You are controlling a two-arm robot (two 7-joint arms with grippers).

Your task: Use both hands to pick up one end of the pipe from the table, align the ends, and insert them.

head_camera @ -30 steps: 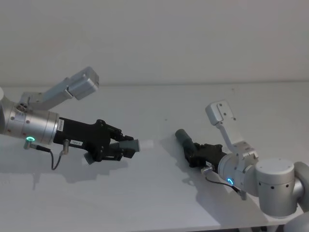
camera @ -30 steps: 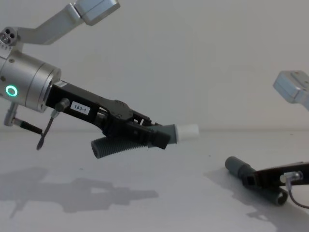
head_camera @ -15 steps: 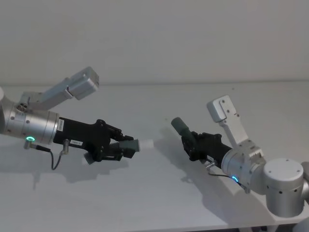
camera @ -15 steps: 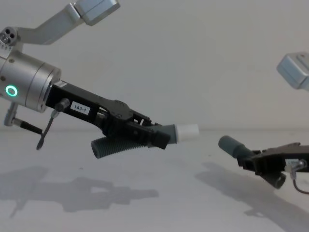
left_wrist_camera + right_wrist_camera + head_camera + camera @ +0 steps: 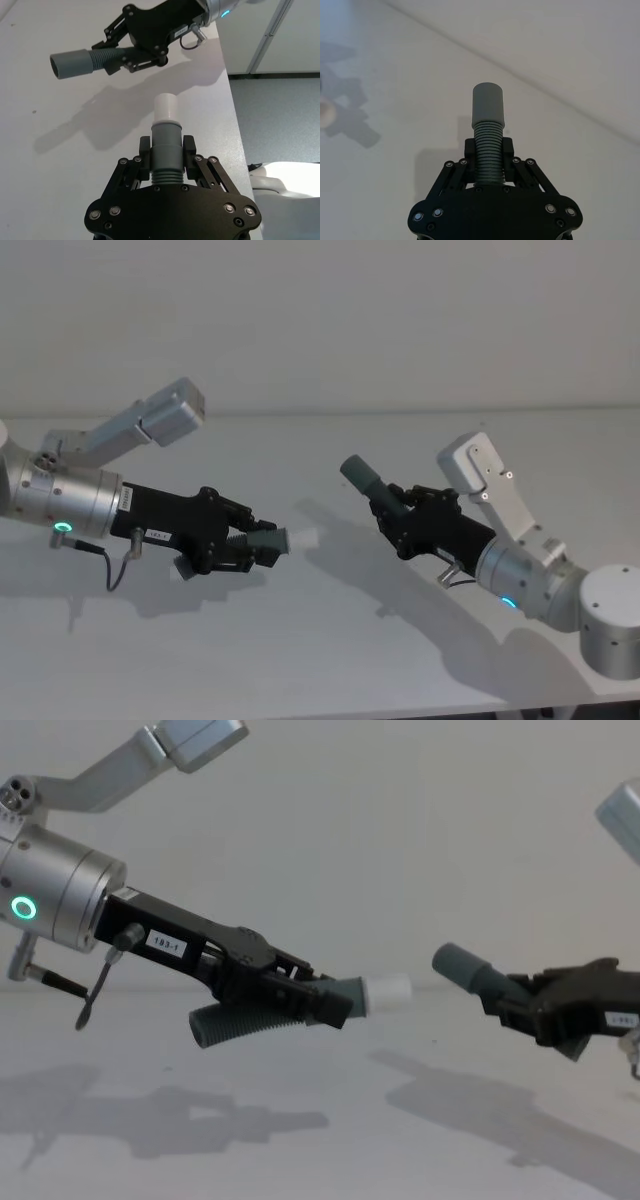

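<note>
Straight hose piece (image 5: 470,972): its middle is hidden inside the right gripper (image 5: 520,1002), leaving the smooth cuff (image 5: 358,474), a few ribs and the rear end exposed. Bent hose piece (image 5: 245,1020): its middle is covered by the left gripper (image 5: 330,1000).

The right arm is cut off at the chest view's right edge. The left arm reaches in from the left, angled slightly down. Its fingers are clamped on the bent piece, with the white tip (image 5: 388,987) pointing right. The right gripper is nearly level, clamped on the straight piece.

Both pieces are held above the table (image 5: 300,640), ends apart and not in line.

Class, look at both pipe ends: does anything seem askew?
Yes. The straight piece in the right gripper tilts upward, its cuff higher than the bent piece's white tip in the left gripper; the ends are apart, misaligned.
</note>
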